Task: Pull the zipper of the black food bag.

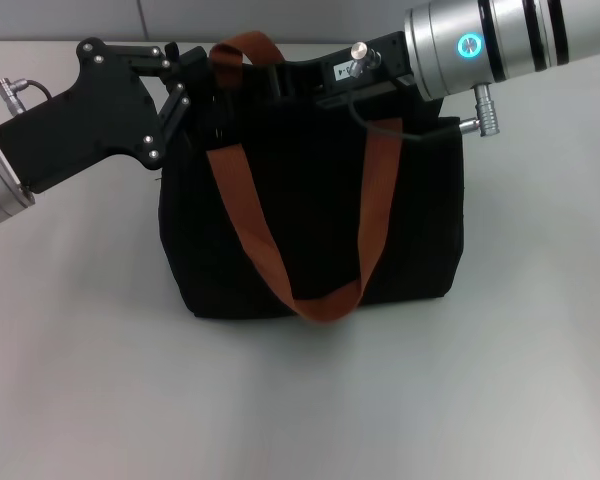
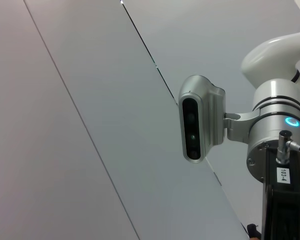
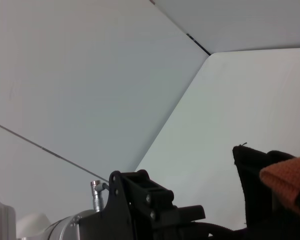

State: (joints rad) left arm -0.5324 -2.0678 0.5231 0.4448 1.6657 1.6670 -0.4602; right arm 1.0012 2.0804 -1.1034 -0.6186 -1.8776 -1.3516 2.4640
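The black food bag (image 1: 320, 230) stood upright mid-desk, boxy, one rust-orange strap handle (image 1: 280, 265) draped down its near face, the other (image 1: 242, 44) raised at its top; zipper pull couldn't be made out.

Only one marking is showing clearly enough to read: a small white sticker (image 2: 283, 175) reading "103-4", printed sideways, is sitting on the black body of the right gripper (image 2: 285, 210) in the left wrist view, just at 6 o'clock from the silver connector stub. In the head view a similar white label (image 1: 338, 71) is showing on the same gripper, at 9 o'clock from the knob, but its print is too small to make out. Nothing on the bag (image 1: 310, 210) is carrying any lettering.
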